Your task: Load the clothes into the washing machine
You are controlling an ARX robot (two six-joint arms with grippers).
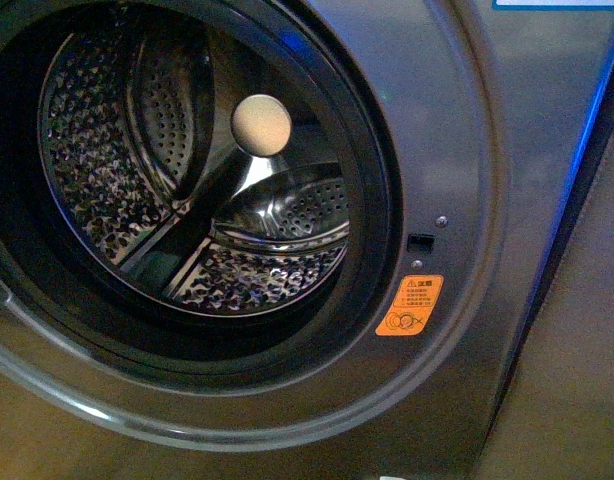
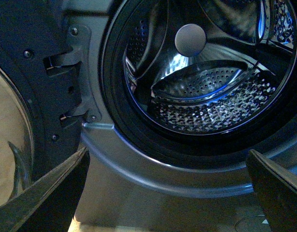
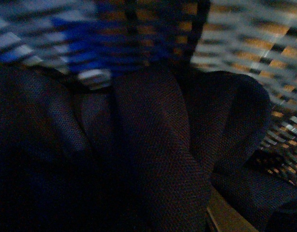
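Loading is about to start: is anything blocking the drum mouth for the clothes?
Nothing visible does. The door of the washing machine is swung aside, and the drum behind the open mouth looks empty. The clothes show only in the right wrist view.

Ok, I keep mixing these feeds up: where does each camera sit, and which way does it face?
Front view: on the robot's body, facing the washing machine and its open drum; no arm shows.
Left wrist view: on the left wrist, facing the drum beside the open door; the spread left claw frames it.
Right wrist view: on the right wrist, close against the clothes, blurred mesh behind; no claw shows.
Shared: front and left wrist both show the drum's hub.
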